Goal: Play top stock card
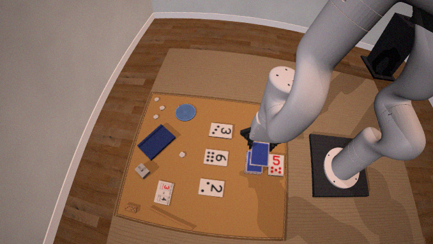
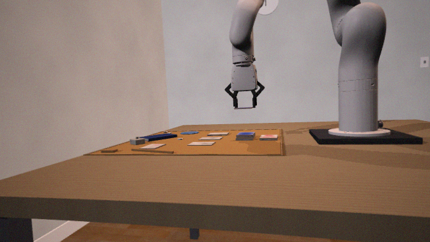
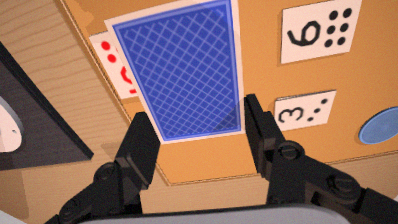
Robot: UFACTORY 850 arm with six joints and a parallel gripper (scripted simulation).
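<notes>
You're looking at a plain room: a beige wall [image 2: 79, 63] on the left meets a pale grey-blue wall [image 2: 301, 79] behind. A white baseboard [image 1: 96, 105] runs along a wood plank floor [image 1: 134, 73]. The broad tan wooden table [image 2: 222, 184] has a thick front edge and dark legs beneath. A small white wall plate [image 2: 424, 61] sits far right. Light is soft, with long shadows across the table top.

On the card cloth [image 1: 243, 204] lie three black-numbered face-up cards, the 3 [image 1: 221, 130], the 6 [image 1: 216, 157] and the 2 [image 1: 211, 187], and one red 5 [image 1: 276, 165]. There is one face-down stock [image 1: 252, 168] and one blue-backed card [image 1: 259, 153] above it. Four small white tokens are scattered there, at [image 1: 156, 99], [image 1: 162, 107], [image 1: 155, 116] and [image 1: 181, 154], along with one blue disc [image 1: 185, 112], one dark blue book [image 1: 156, 141] and one brown die [image 1: 131, 208].
</notes>
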